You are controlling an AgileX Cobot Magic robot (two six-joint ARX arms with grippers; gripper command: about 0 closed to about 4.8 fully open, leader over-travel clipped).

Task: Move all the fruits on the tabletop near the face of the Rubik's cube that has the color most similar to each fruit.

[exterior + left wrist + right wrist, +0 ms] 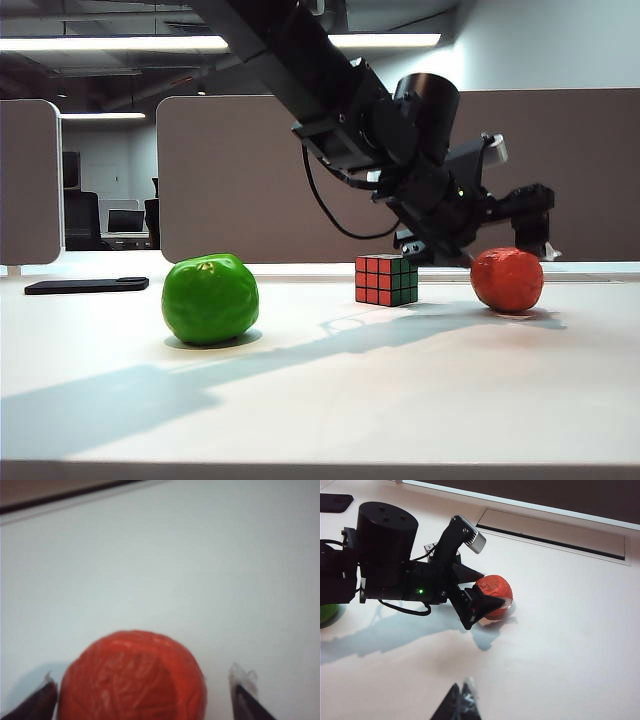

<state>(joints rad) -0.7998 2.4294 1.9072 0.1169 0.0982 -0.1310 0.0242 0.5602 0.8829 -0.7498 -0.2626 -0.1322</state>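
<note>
The left end effector reaches across to the right side of the exterior view, its jaws spread wide to either side of the orange-red fruit, with a gap visible at each fingertip. The fruit sits on the white worktop, right of the Rubik's cube and a little apart from it. The cube stands flat, its red face turned toward the camera's left and its green face toward the right. The green fruit rests left of the cube, well apart, stem dimple up. Both fruits are round, with no clear long axis. A dark flat phone lies far left. No writing is legible. Only the tip of the right end effector shows, well short of the fruit; it is closed.
</note>
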